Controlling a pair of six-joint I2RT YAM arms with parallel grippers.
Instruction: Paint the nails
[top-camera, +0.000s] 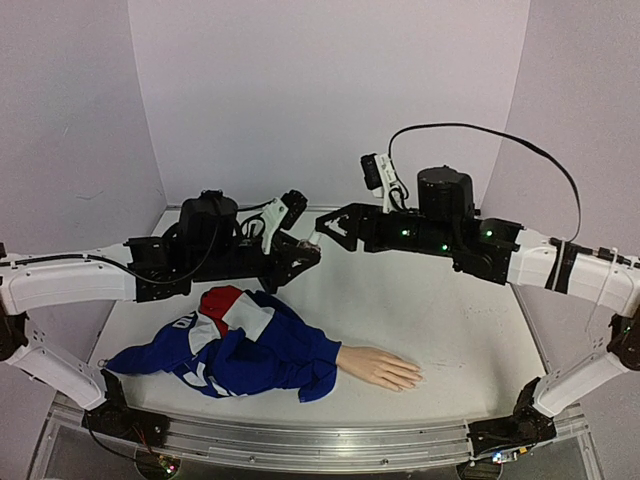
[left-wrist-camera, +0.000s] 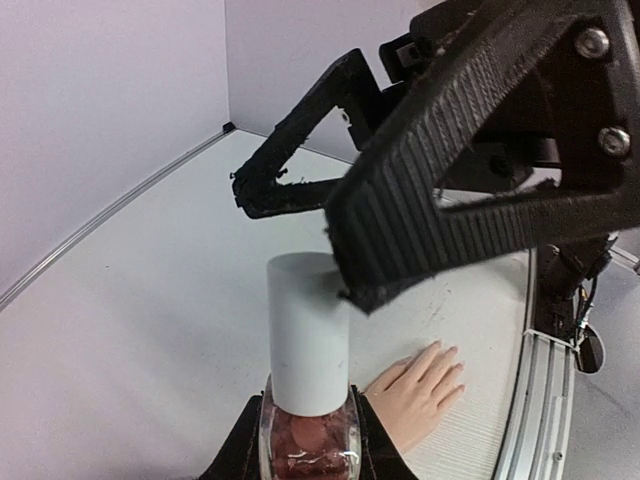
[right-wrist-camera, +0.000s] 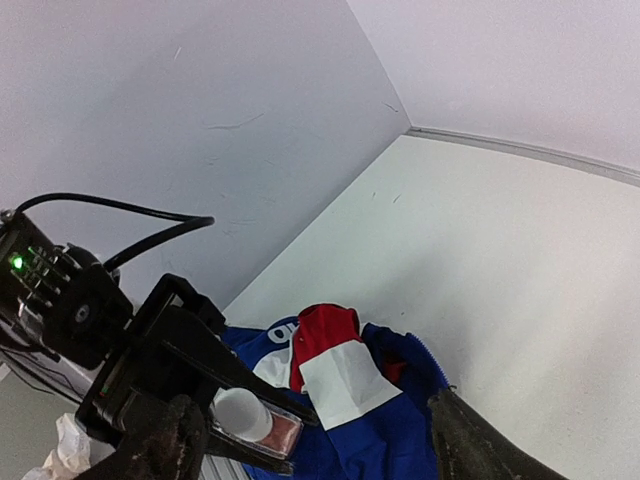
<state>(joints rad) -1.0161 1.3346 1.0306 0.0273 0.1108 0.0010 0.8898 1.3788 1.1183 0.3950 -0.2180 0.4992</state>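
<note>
The beige mannequin hand (top-camera: 380, 368) lies palm down at the table's front centre, its arm in a blue, red and white sleeve (top-camera: 240, 352). Its pale nails (left-wrist-camera: 452, 355) are bare. My left gripper (top-camera: 298, 256) is shut on the pinkish polish bottle (left-wrist-camera: 308, 440), held above the table at the back with its white cap (left-wrist-camera: 308, 335) on. My right gripper (top-camera: 326, 232) is open just beyond the cap. One of its fingers (left-wrist-camera: 470, 190) overlaps the cap's top edge. In the right wrist view the bottle (right-wrist-camera: 252, 420) sits between the spread fingers of my right gripper (right-wrist-camera: 315, 445).
White walls close the table at the back and sides. A metal rail (top-camera: 320, 440) runs along the front edge. The sleeve (right-wrist-camera: 345, 390) lies bunched at the front left, below the left arm.
</note>
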